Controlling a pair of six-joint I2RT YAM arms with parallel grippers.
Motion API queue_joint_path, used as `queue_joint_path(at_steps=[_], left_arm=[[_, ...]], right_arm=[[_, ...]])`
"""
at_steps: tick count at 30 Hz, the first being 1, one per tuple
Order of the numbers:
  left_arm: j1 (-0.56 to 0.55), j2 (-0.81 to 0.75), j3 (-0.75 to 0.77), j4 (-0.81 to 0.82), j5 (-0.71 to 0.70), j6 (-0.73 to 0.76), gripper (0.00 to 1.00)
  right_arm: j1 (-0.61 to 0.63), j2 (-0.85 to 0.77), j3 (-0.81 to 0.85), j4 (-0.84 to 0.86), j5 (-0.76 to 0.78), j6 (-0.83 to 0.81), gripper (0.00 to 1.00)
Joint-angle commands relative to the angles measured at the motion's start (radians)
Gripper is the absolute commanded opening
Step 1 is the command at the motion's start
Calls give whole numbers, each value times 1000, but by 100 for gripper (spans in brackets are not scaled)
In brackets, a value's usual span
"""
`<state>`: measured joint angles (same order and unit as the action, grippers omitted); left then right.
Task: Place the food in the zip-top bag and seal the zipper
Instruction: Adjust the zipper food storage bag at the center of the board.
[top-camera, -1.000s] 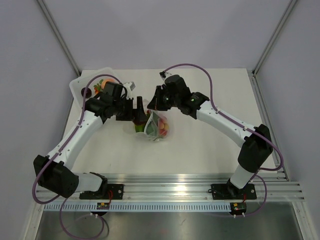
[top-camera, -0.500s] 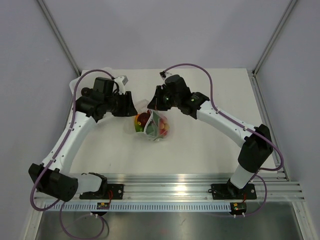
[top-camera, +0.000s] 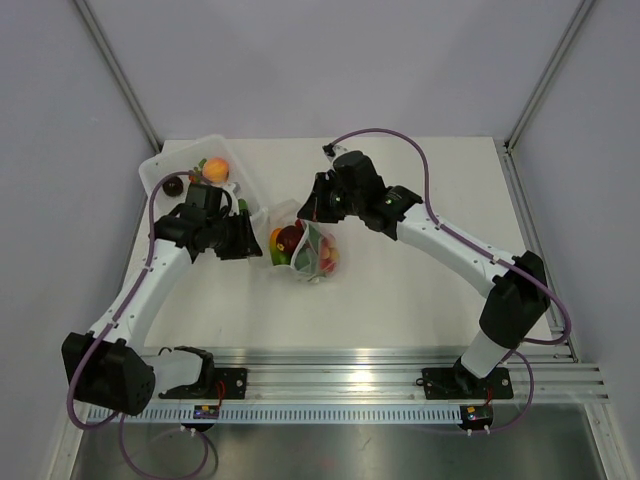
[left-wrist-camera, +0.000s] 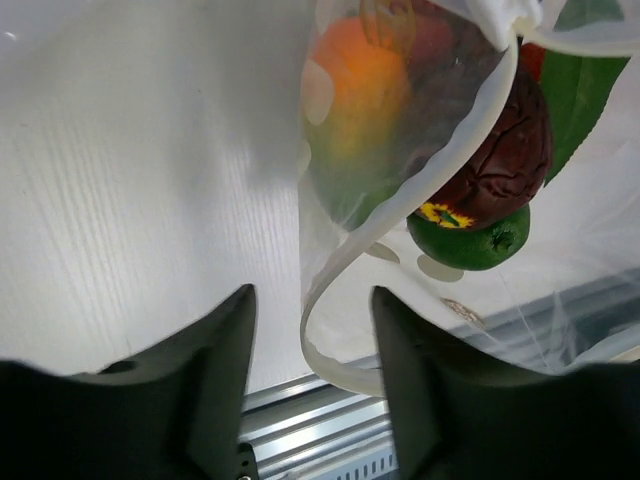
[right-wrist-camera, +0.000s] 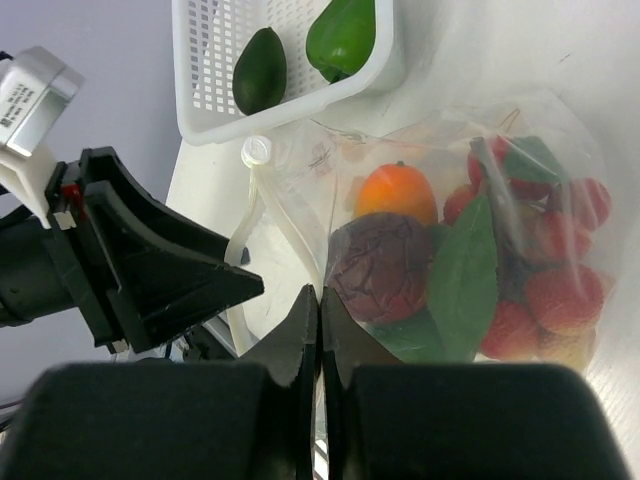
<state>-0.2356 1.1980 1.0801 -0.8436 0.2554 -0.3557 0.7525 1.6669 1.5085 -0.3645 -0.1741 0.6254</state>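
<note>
Pulled back since a second ago: left end effector (top-camera: 255, 243), then over the zip-top bag (top-camera: 315, 262), now just left of it, well above the tabletop (top-camera: 420, 290). Fingers (left-wrist-camera: 215, 370) partly closed, nothing gripped. Curl of the zipper (left-wrist-camera: 306, 325) just ahead of the gap between them. Right end effector (top-camera: 310, 213) in the same spot as before, pinched tight on the bag's upper film, keeping the bag propped upright. Food (right-wrist-camera: 397, 195) inside the bag: orange, dark purple, green, several red pieces. Uncovered by the retreat: white tray (top-camera: 176, 152) at far left, holding an orange piece (top-camera: 215, 168) and a dark piece (top-camera: 172, 186).
</note>
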Motion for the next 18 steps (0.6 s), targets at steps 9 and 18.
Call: queue_joint_path(at_steps=[9,18], left_arm=[[-60,29,271,179,184,-115,0],[-62,167,209,270,255,-167,0]], right_arm=[[-16,-197,44,-20,252,-124,2],[-22,-135,-48,-73,332,-139,1]])
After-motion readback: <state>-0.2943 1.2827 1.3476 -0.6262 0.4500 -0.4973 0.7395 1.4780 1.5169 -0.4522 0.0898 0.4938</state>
